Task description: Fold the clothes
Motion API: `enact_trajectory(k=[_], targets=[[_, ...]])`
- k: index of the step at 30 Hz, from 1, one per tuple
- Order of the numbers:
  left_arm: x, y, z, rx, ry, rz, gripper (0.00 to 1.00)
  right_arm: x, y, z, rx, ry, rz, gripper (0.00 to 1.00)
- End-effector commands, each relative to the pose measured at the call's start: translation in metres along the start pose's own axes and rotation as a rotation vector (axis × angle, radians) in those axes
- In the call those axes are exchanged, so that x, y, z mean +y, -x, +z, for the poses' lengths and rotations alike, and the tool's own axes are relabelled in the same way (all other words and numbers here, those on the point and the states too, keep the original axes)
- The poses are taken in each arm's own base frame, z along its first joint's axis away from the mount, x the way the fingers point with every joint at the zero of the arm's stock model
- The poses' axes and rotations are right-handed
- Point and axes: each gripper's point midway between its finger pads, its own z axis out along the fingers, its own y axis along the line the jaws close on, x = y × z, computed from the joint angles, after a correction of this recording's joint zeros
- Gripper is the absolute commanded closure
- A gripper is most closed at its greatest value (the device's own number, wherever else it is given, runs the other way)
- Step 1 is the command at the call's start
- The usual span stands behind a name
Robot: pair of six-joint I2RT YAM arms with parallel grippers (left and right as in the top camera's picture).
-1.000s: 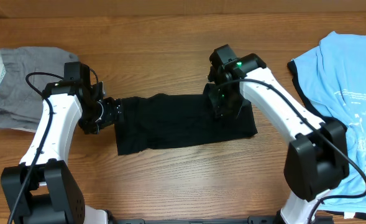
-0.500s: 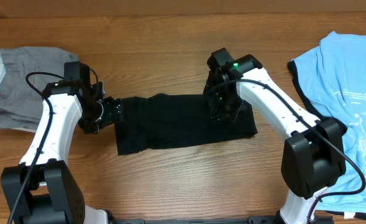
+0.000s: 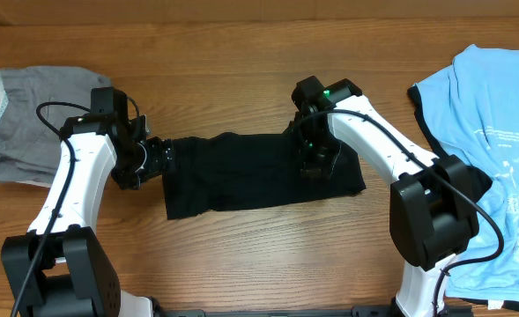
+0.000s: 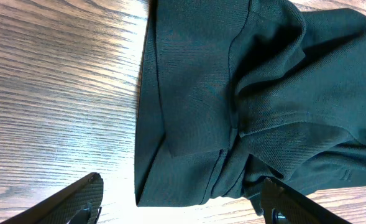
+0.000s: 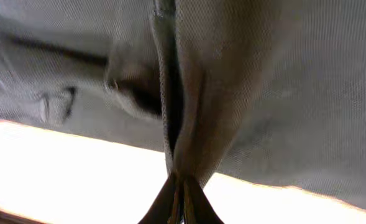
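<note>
- Two grippers are working on our black tee (image 3: 259, 172), which is lying as a folded band on the table (image 3: 241, 53) between them.
- We are pinching a ridge of its cloth in the right gripper (image 3: 315, 158), jaws closed tight, wrist pointing steeply down.
- We are holding the left gripper (image 3: 158, 158) low, wide open and empty, with the tee's end just ahead of it.
- We are judging the cloth to be light, limp and prone to sag, so hems and corners are looking like the surest holds.

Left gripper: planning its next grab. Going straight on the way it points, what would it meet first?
The black tee: its end lies just ahead of the left gripper between open fingers, though depth is unclear.
</note>
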Motion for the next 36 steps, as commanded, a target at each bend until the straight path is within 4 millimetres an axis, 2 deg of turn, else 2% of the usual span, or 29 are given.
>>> enact_trajectory(k=[1, 3, 7, 15, 17, 18, 19, 22, 23, 25, 27, 30, 32, 33, 34, 36], targets=[[-0.003, 0.006, -0.004, -0.015, -0.015, 0.015, 0.16, 0.001, -0.014, 0.000, 0.060, 0.001, -0.001, 0.96], [-0.003, 0.006, -0.004, -0.015, -0.015, 0.015, 0.16, 0.000, -0.021, -0.001, 0.088, -0.003, -0.013, 0.96], [-0.003, 0.006, -0.004, -0.016, -0.015, 0.016, 0.17, 0.008, -0.019, 0.000, 0.078, 0.028, -0.021, 0.96], [-0.003, 0.006, -0.004, -0.016, -0.015, 0.016, 0.17, 0.050, -0.010, 0.010, 0.014, 0.039, -0.147, 0.93], [-0.003, 0.006, -0.004, -0.015, -0.015, 0.015, 0.16, 0.052, -0.011, 0.010, 0.013, 0.037, -0.154, 0.74], [-0.003, 0.006, -0.004, -0.014, -0.015, 0.015, 0.16, 0.052, -0.012, 0.010, 0.017, 0.037, -0.154, 0.60], [-0.003, 0.006, -0.004, -0.014, -0.015, 0.015, 0.16, 0.052, -0.012, 0.010, 0.020, 0.036, -0.153, 0.59], [-0.003, 0.005, -0.004, -0.010, -0.017, 0.014, 0.16, 0.042, -0.014, 0.010, 0.028, -0.010, -0.146, 0.61], [-0.003, 0.003, -0.004, -0.004, -0.016, 0.013, 0.15, 0.034, -0.014, 0.010, 0.025, -0.053, -0.130, 0.65], [-0.002, 0.001, -0.004, 0.005, -0.015, 0.010, 0.12, 0.018, -0.011, 0.007, 0.011, -0.128, -0.060, 0.65], [-0.002, -0.002, -0.004, 0.017, -0.012, 0.007, 0.02, 0.002, -0.007, -0.002, -0.021, -0.181, 0.034, 0.66], [-0.001, -0.006, -0.003, 0.031, -0.011, 0.031, 0.00, -0.012, 0.003, -0.026, -0.114, -0.187, 0.127, 0.64], [0.000, -0.008, 0.000, 0.037, -0.009, 0.036, 0.00, -0.028, 0.012, -0.060, -0.230, -0.149, 0.188, 0.53], [0.001, -0.009, 0.002, 0.039, -0.008, 0.038, 0.00, -0.036, 0.012, -0.068, -0.251, -0.140, 0.211, 0.41], [0.002, -0.009, 0.007, 0.035, -0.014, 0.054, 0.00, -0.043, 0.011, -0.073, -0.258, -0.131, 0.230, 0.31], [0.003, -0.010, 0.016, 0.028, -0.022, 0.063, 0.00, -0.053, 0.008, -0.074, -0.245, -0.124, 0.258, 0.27]])
